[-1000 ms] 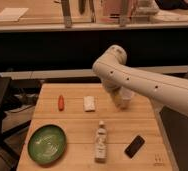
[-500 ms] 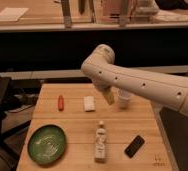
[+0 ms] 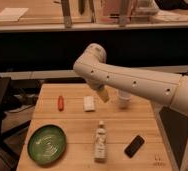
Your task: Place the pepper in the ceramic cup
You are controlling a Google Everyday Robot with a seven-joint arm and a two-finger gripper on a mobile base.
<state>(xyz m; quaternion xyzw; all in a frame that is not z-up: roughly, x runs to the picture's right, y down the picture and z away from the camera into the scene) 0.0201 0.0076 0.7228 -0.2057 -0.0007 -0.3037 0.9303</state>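
The small red-orange pepper (image 3: 60,103) lies on the wooden table (image 3: 77,122), toward its far left. Near the far right stands the white ceramic cup (image 3: 124,99), its rim partly covered by my arm. My gripper (image 3: 103,94) hangs just under the arm's big white elbow, above the table between the white block and the cup and well right of the pepper. It is open and holds nothing.
A white rectangular block (image 3: 89,103) lies between pepper and cup. A clear bottle with a white cap (image 3: 101,142) lies at the front middle, a green plate (image 3: 47,144) at front left, a black phone (image 3: 135,145) at front right. Shelving rises behind the table.
My arm has swung left, and the gripper has moved from beside the cup toward the white block. The objects on the table have not moved.
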